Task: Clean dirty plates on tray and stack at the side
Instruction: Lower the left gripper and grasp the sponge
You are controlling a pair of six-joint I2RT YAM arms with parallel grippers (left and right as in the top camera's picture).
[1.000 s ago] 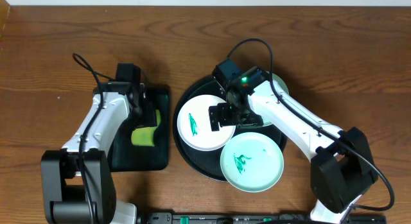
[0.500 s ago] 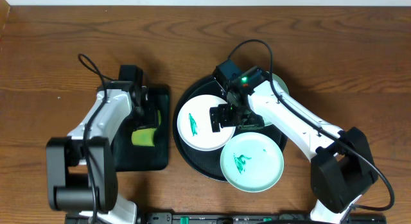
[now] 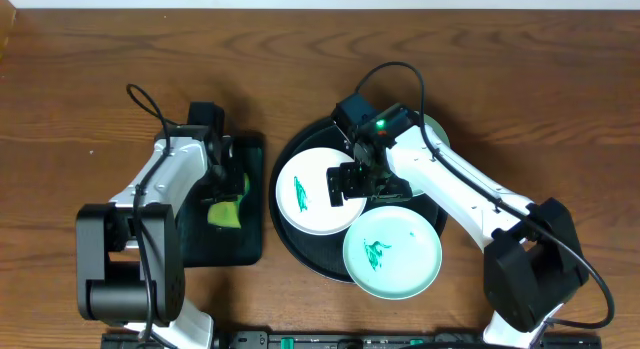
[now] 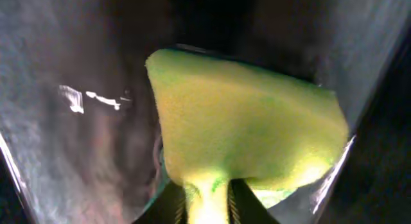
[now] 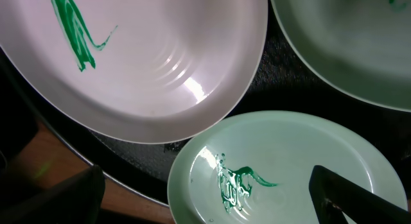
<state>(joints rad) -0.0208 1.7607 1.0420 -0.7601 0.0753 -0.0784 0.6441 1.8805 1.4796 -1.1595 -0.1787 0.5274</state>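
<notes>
The round black tray [image 3: 288, 239] holds a white plate [image 3: 305, 194] at its left and a mint green plate [image 3: 395, 254] at its front, each with a green smear. A second mint plate [image 3: 437, 129] shows partly behind the right arm. My right gripper [image 3: 358, 181] hovers open over the tray's middle. In the right wrist view its fingers stand wide apart above the front mint plate [image 5: 289, 160], beside the white plate [image 5: 148, 63] and the other mint plate [image 5: 347, 44]. My left gripper [image 4: 207, 199] is shut on a yellow-green sponge [image 4: 244, 128], pinching its middle.
A rectangular black tray [image 3: 215, 244] lies left of the round tray, under the left gripper [image 3: 225, 189] and the sponge [image 3: 226, 213]. Bare wooden table [image 3: 80, 79] surrounds both trays. The arm bases stand at the front edge.
The left gripper has shut on the sponge, squeezing its middle, and the left arm has shifted slightly right. The right arm and the plates have not moved.
</notes>
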